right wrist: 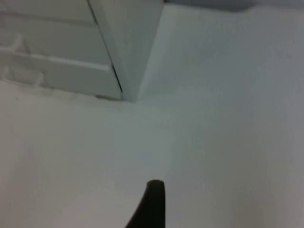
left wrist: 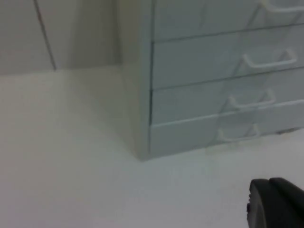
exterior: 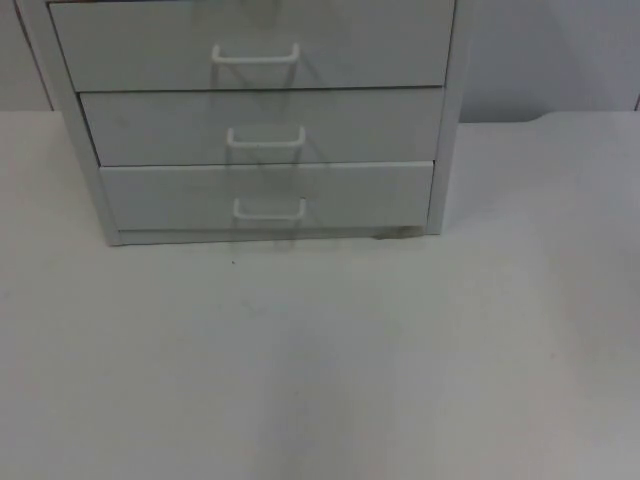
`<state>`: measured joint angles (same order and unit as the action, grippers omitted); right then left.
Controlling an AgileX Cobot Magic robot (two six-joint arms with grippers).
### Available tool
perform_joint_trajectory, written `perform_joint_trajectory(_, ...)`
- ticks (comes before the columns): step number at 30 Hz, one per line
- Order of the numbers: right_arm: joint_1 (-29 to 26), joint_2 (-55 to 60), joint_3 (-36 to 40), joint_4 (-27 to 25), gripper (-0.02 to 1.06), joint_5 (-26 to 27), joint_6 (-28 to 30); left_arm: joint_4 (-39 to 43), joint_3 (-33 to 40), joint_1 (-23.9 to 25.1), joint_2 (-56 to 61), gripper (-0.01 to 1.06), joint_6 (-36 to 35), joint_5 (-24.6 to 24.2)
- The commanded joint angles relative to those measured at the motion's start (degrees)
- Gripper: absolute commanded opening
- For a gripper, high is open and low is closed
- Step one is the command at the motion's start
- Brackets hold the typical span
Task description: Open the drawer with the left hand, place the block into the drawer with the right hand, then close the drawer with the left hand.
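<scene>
Near edge of the white table (exterior: pixel 320 380): bare surface, faint shading across it, one tiny dark speck just in front of the cabinet's left half.

Left gripper (left wrist: pixel 280 204): seen in the left wrist view as one black fingertip high over the table, off the cabinet's left front corner and well short of it. Its claw is closed. Touching nothing.

Right gripper (right wrist: pixel 151 204): seen in the right wrist view as one dark, tapering fingertip above the table, off the cabinet's right front corner, apart from it. Claw state cannot be told here. Nothing held that can be seen.

Farther back: grey drawer cabinet (exterior: pixel 262 120) stands on the table, front face towards the camera, long axis of each drawer front running left-right across the top view. Four drawer fronts visible, stacked. Bottom drawer (exterior: pixel 268 197), two middle drawers (exterior: pixel 262 127), upper drawer (exterior: pixel 255 45). All four sit about flush with the frame; the bottom one's top edge catches the light. Each carries a white loop handle near its centre, e.g. the bottom handle (exterior: pixel 269 209), lying horizontal. Small dark mark at the cabinet's base near its right front corner.

Behind: grey partition wall (exterior: pixel 560 60), meeting the table's far edge to the right of the cabinet.
</scene>
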<state>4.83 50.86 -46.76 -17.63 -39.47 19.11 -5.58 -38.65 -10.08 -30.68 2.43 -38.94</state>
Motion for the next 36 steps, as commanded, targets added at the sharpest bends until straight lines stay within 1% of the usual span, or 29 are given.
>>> perform_joint_trajectory(1, -0.1, -3.7, 0.5, -2.6, 0.78, 0.7, 4.0, -2.7, 0.2, 0.2, 2.8, 0.0, 3.4, -1.5)
perform_joint_trajectory(3, -0.1, -9.0, 2.1, -5.2, 0.78, 1.6, 7.2, -3.0, 0.2, 0.2, 6.5, 0.0, 4.9, -3.5)
perform_joint_trajectory(4, -0.1, -11.3, 3.3, -5.6, 0.78, 2.0, 8.2, -2.9, 0.2, 0.2, 8.5, 0.0, 4.9, -4.3)
perform_joint_trajectory(5, -0.1, -14.0, 4.7, -5.8, 0.78, 2.5, 8.8, -2.9, 0.2, 0.2, 10.4, 0.0, 4.9, -5.6)
perform_joint_trajectory(6, -0.1, -14.0, 4.7, -5.8, 0.78, 2.5, 8.8, -2.9, 0.2, 0.2, 10.4, 0.0, 4.9, -5.6)
perform_joint_trajectory(9, -0.1, -21.1, 8.1, -5.8, 0.78, 3.7, 8.8, -3.0, 0.2, 0.2, 15.3, 0.0, 4.9, -8.2)
perform_joint_trajectory(11, -0.1, -25.4, 9.7, -5.8, 0.78, 2.7, 8.8, -3.0, 0.2, 0.2, 18.2, 0.0, 4.9, -9.1)
perform_joint_trajectory(12, -0.1, -25.4, 9.7, -5.8, 0.78, 2.7, 8.8, -3.0, 0.2, 0.2, 18.2, 0.0, 4.9, -9.1)
perform_joint_trajectory(15, -0.1, -30.7, 11.0, -5.7, 0.78, -0.3, 8.2, -2.7, 0.2, 0.2, 21.9, 0.0, 5.4, -10.1)
perform_joint_trajectory(18, -0.1, -35.0, 11.3, -4.0, 0.78, -4.1, 5.5, -2.7, 0.2, 0.2, 24.7, 0.0, 5.9, -12.3)
perform_joint_trajectory(19, -0.1, -35.0, 11.3, -4.0, 0.78, -4.1, 5.5, -2.7, 0.2, 0.2, 24.7, 0.0, 5.9, -12.3)
perform_joint_trajectory(21, -0.1, -37.5, 11.3, -1.7, 0.78, -7.2, 2.4, -2.7, 0.2, 0.2, 26.0, 0.0, 5.9, -14.0)
perform_joint_trajectory(24, -0.1, -41.5, 11.3, 4.3, 0.78, -11.6, -4.4, -2.2, 1.5, 0.2, 28.5, 0.0, 6.6, -14.4)
perform_joint_trajectory(25, -0.1, -41.5, 11.3, 4.3, 0.78, -11.6, -4.4, -2.2, 1.5, 0.2, 28.5, 0.0, 6.6, -14.4)
perform_joint_trajectory(28, -0.1, -45.1, 11.9, 10.4, 0.78, -15.4, -9.4, -2.8, 6.4, 0.2, 30.7, 0.0, 6.1, -13.5)
perform_joint_trajectory(29, -0.1, -46.5, 12.6, 11.5, 0.78, -16.1, -10.8, -3.5, 7.5, 0.2, 30.7, 0.0, 5.8, -13.3)
perform_joint_trajectory(30, -0.1, -46.5, 12.6, 11.5, 0.78, -16.1, -10.8, -3.5, 7.5, 0.2, 30.7, 0.0, 5.8, -13.3)
perform_joint_trajectory(32, -0.1, -48.7, 14.1, 11.8, 0.78, -17.8, -12.3, -5.2, 8.7, 0.2, 30.7, 0.0, 5.8, -14.3)
perform_joint_trajectory(35, -0.1, -50.9, 15.8, 12.2, 0.78, -20.0, -12.5, -5.8, 9.3, 0.2, 30.7, 0.0, 6.3, -14.3)
perform_joint_trajectory(36, -0.1, -50.9, 15.8, 12.2, 0.78, -20.0, -12.5, -5.8, 9.3, 0.2, 30.7, 0.0, 6.3, -14.3)
